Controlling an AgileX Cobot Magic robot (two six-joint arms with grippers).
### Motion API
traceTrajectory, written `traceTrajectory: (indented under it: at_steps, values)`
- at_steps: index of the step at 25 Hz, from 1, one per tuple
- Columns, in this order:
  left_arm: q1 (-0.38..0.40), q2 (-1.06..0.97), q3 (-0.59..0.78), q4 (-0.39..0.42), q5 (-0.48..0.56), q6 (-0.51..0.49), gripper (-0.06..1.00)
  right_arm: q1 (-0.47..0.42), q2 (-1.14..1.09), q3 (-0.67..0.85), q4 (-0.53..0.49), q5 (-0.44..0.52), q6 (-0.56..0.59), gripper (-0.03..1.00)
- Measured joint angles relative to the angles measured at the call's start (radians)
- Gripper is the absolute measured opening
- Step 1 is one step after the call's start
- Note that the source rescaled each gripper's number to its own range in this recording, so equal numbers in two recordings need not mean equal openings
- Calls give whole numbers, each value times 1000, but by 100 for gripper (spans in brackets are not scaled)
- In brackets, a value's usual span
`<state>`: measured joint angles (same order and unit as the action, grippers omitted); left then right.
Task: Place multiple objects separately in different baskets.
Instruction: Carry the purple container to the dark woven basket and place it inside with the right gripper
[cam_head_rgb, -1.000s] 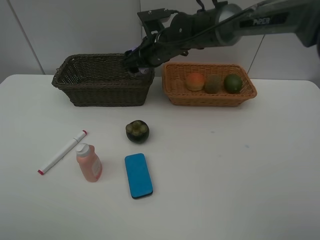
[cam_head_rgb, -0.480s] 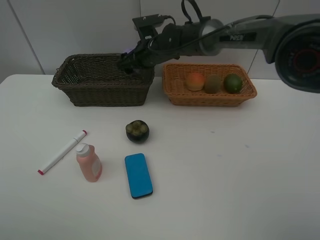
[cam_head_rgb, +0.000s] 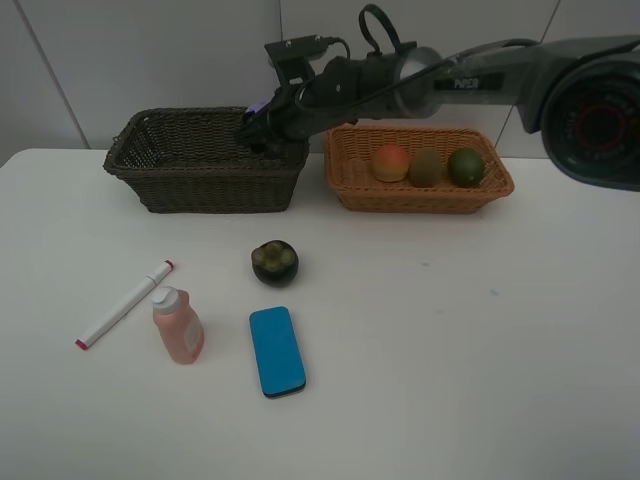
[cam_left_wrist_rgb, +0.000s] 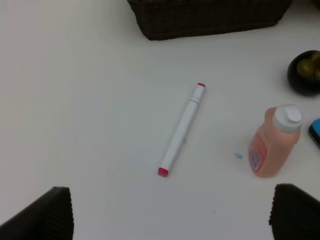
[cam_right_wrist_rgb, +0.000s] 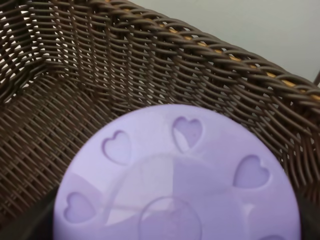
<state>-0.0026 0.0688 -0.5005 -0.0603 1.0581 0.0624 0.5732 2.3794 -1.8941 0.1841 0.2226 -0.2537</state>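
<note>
R end effector (cam_head_rgb: 262, 128) grips purple-lidded tub (cam_right_wrist_rgb: 175, 170) (heart-embossed lid) over dark brown basket (cam_head_rgb: 200, 188), at its 3 o'clock end. L end effector (cam_left_wrist_rgb: 172, 202) wide open above desk (cam_left_wrist_rgb: 75, 100), nr red-tipped marker (cam_left_wrist_rgb: 182, 129).

The right arm (cam_head_rgb: 440, 68) stretches in from the right across the top, the right gripper (cam_head_rgb: 258, 125) tilted down and clamped on the purple-lidded tub (cam_right_wrist_rgb: 175, 175). The left gripper (cam_left_wrist_rgb: 170, 202) faces downward, fingers (cam_left_wrist_rgb: 50, 215) spread wide, holding nothing.

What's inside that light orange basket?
Three fruits in a row: an orange-red fruit, a brown kiwi and a green fruit. The basket's near wall hides their undersides.
</note>
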Motion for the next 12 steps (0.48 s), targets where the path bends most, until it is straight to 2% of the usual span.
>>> traceTrajectory:
  at_steps: [12]
  values:
    - [0,0,0,0,0,0,100,0,0,0,0,40,0,50]
